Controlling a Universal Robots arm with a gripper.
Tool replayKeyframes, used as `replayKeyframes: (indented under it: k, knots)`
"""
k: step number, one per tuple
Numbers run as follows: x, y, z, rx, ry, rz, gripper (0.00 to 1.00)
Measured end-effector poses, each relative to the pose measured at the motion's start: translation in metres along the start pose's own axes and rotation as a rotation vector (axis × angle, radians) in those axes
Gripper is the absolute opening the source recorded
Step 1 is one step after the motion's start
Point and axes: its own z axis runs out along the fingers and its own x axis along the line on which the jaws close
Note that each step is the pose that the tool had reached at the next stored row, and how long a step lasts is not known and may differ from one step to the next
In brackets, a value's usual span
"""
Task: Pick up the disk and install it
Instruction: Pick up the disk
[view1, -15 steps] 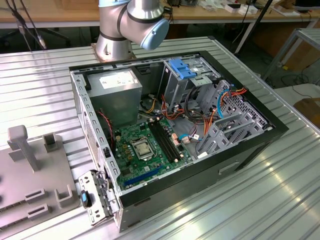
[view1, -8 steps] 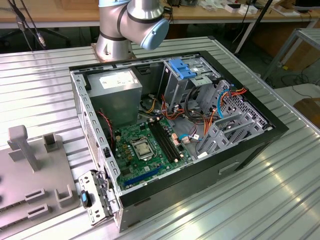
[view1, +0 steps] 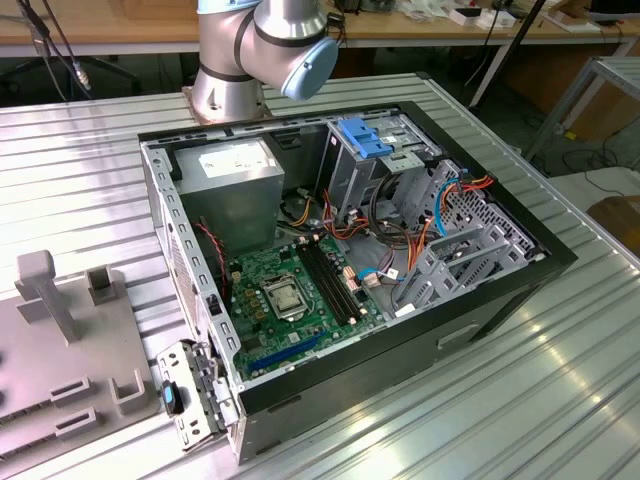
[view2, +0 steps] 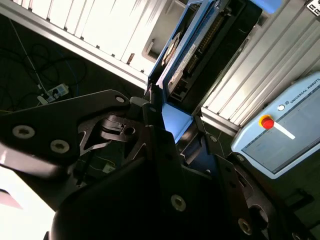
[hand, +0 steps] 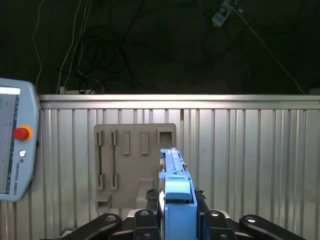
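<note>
First wrist view: tool (hand: 176, 202) apparently clamps the disk (hand: 173, 167).

Exterior view looks down obliquely on the case (view1: 487, 303) from nearby, both wrist views close behind the gripper (hand: 176, 207), sharing disk (hand: 173, 165), table (hand: 250, 150), pendant (hand: 15, 145).

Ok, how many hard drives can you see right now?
1: the disk, clamped in the hand, seen in both wrist views. Others may be hidden inside the computer case.

The ribbed table (view1: 560, 400) bears a computer case (view1: 470, 330) and grey fixture (view1: 112, 342).
</note>
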Motion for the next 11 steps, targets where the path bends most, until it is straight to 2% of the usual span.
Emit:
replayKeyframes:
  k: [4,6,7,9,11]
  knots:
    - [0.0,-0.0001,0.0001,0.0001,-0.0001,0.0,0.37]
    - [0.0,-0.0026,0.0002,0.0001,-0.0002,0.0,0.37]
    - [0.0,-0.0052,0.0002,0.0,0.0,0.0,0.37]
    - [0.0,-0.0167,0.0007,0.0,-0.0001,0.0,0.37]
    - [0.0,-0.0233,0.0009,-0.0001,0.0,0.0,0.37]
